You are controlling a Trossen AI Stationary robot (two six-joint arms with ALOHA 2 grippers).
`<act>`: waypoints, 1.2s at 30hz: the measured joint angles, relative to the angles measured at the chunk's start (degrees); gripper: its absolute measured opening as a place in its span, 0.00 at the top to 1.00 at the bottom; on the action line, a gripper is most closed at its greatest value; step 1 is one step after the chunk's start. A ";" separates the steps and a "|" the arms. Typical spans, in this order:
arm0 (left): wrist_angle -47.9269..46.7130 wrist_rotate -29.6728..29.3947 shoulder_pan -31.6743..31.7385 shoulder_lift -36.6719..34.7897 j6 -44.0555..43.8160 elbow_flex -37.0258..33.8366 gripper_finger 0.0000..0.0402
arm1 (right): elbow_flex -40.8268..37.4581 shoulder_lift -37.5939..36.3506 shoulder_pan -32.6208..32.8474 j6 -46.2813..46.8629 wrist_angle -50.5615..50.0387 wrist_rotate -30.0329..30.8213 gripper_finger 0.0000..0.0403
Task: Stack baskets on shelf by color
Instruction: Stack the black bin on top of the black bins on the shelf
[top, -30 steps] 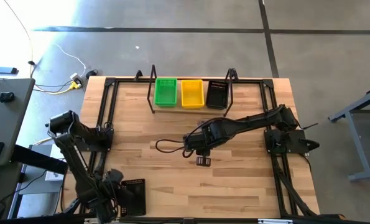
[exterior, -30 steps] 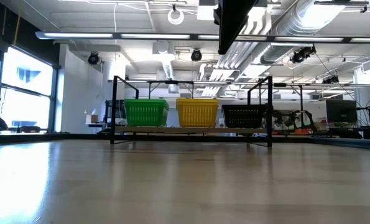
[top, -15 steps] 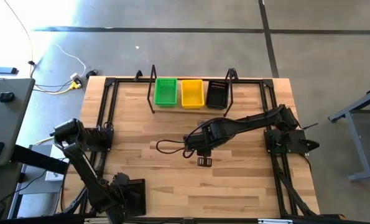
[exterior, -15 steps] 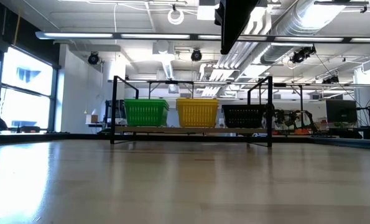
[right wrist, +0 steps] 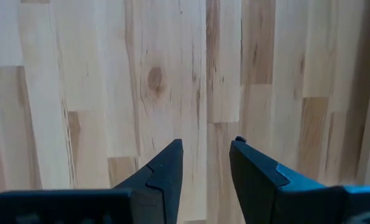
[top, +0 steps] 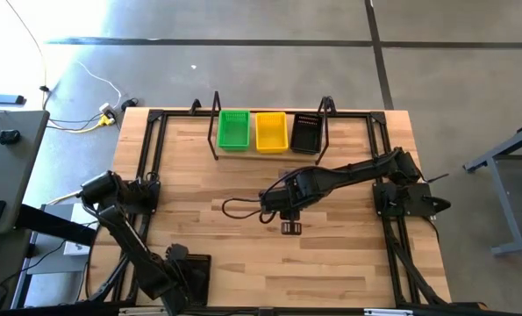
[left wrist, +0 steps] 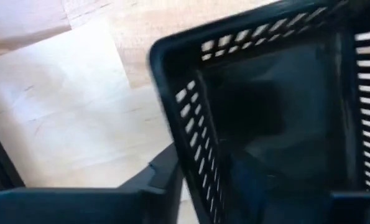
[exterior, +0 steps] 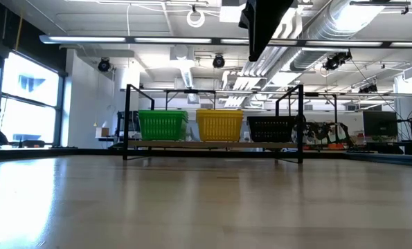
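Left gripper on a black basket at the table's near edge

The left gripper (top: 183,274) had its fingers astride the wall of a black basket (left wrist: 278,124), gripping it. The right gripper (right wrist: 204,163) hung over mid-table, fingers apart and empty. Green (top: 234,130), yellow (top: 271,132) and black (top: 306,133) baskets sat side by side on the shelf (exterior: 212,144)

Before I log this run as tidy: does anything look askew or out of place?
One thing. A black basket sits at the table's near left edge by the left gripper, far from the shelf, where the green, yellow and black baskets stand in a neat row. Nothing looks spilled or damaged.
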 joint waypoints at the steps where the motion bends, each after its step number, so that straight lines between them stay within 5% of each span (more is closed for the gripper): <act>1: 0.19 0.21 0.22 0.00 0.01 0.00 0.83 | 0.00 0.00 0.10 -0.60 0.02 -0.04 0.71; 6: 0.69 0.25 2.54 -0.07 0.30 0.04 0.98 | 0.00 0.00 1.52 -4.78 0.31 -3.23 0.71; 21: -0.88 -5.47 11.96 -4.69 2.04 0.09 1.00 | -0.02 0.00 8.21 -13.89 11.33 -5.34 0.71; 36: -1.15 -8.58 26.98 -7.34 14.47 1.47 1.00 | -0.02 0.00 12.13 -14.94 26.42 -4.21 0.71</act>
